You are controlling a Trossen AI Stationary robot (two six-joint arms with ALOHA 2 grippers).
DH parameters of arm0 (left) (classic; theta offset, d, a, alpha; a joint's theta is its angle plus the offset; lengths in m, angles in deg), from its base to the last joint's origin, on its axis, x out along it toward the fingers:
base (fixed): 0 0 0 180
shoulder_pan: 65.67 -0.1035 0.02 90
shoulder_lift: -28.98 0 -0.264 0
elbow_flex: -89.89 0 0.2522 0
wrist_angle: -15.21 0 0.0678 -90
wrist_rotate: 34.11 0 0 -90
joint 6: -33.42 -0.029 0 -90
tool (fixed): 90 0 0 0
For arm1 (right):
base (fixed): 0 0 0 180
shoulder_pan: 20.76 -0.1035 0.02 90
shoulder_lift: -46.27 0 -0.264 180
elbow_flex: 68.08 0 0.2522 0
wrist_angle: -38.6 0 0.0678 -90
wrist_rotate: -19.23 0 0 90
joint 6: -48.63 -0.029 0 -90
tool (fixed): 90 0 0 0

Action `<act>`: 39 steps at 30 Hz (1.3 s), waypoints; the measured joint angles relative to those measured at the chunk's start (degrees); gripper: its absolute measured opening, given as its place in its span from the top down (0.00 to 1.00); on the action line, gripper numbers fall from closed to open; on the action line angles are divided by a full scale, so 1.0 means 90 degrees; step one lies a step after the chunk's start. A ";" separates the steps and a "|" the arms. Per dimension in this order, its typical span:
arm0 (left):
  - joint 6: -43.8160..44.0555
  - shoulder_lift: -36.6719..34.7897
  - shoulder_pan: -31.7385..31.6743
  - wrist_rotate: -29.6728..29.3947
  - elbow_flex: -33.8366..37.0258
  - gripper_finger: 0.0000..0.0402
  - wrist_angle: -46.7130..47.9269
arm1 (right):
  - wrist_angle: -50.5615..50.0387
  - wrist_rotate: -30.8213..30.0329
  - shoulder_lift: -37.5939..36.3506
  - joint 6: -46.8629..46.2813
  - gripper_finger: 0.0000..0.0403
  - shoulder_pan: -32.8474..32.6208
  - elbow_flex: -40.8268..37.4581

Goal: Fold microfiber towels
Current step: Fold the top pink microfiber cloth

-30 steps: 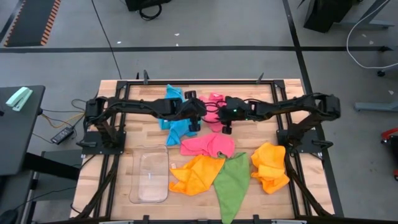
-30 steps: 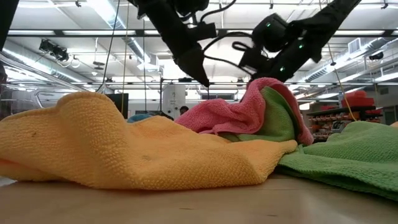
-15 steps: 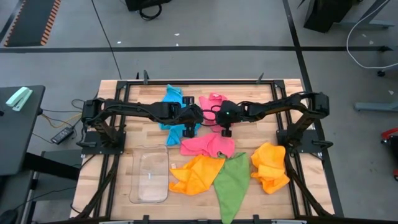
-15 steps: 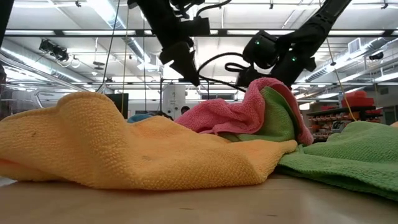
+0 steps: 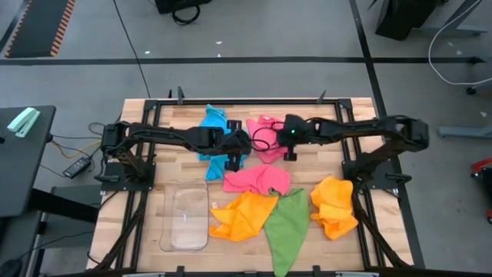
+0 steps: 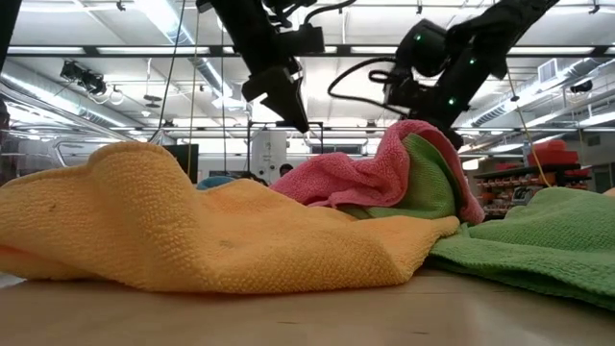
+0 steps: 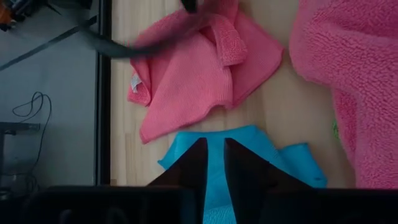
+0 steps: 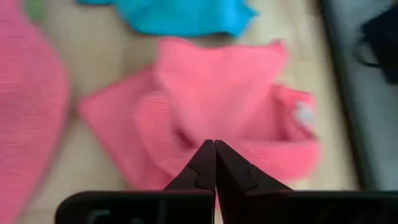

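Several microfiber towels lie on the wooden table. A sky-blue towel [image 5: 213,132] and a pink towel [image 5: 265,132] are spread near the far edge. A second pink towel [image 5: 257,179], an orange one [image 5: 242,215], a green one [image 5: 288,223] and another orange one [image 5: 334,204] lie bunched nearer the front. My left gripper [image 5: 234,160] hangs in the air over the blue towel [image 7: 249,146], its fingers a narrow gap apart with nothing between them. My right gripper [image 8: 214,148] is shut and hangs above the far pink towel [image 8: 217,93], clear of it.
A clear plastic tray [image 5: 188,219] sits at the front left of the table. Black frame rails [image 5: 246,100] run along the table's far edge and sides. Bare wood [image 5: 177,165] shows between the blue towel and the tray.
My left gripper has shifted a little toward the table's left edge. My right gripper has gone a little toward the right edge, still above the far pink towel. The blue towel's near end reaches as far toward the front as before.
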 joint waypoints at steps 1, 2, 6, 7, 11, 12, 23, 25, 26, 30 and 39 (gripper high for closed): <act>0.0062 0.0000 0.0022 0.0000 0.0000 0.86 0.0000 | -0.0138 -0.0082 -0.0113 0.0007 0.99 0.0100 0.0000; 0.0082 0.0000 0.0028 0.0000 0.0000 0.86 0.0000 | -0.0221 -0.0063 -0.0205 0.0001 0.99 0.0187 0.0000; 0.0185 0.0000 0.0057 0.0002 0.0000 0.88 -0.0002 | -0.0324 0.0868 -0.0278 -0.0092 0.96 0.0381 0.0000; 0.0197 0.0000 0.0058 0.0002 0.0000 0.88 -0.0001 | -0.0253 0.1113 -0.0232 -0.0095 0.94 0.0356 0.0000; 0.0190 0.0005 0.0058 0.0001 0.0000 0.88 0.0003 | 0.0012 0.1266 0.0098 -0.0008 0.84 0.0153 0.0000; 0.0190 0.0005 0.0058 0.0000 0.0000 0.88 0.0012 | 0.0064 0.1263 0.0185 0.0017 0.81 0.0106 0.0000; 0.0289 -0.0629 0.0277 0.0578 0.0044 0.97 0.0285 | 0.0794 0.1216 0.1262 0.0165 0.65 -0.0220 0.0000; 0.0409 -0.0869 0.0276 0.0965 0.0279 0.98 0.0085 | 0.0800 0.1212 0.1344 0.0164 0.66 -0.0192 0.0000; 0.0436 -0.0972 0.0274 0.1038 0.0457 0.98 -0.0046 | 0.0792 0.1212 0.1392 0.0163 0.67 -0.0192 0.0000; 0.0598 -0.1359 0.0225 0.1050 0.1208 0.95 -0.0772 | 0.0801 0.0924 0.1493 0.0199 0.76 -0.0192 0.0000; 0.0990 -0.2045 0.0194 0.1054 0.2110 0.98 -0.1397 | 0.0778 0.0847 0.1419 0.0292 0.98 -0.0149 -0.0002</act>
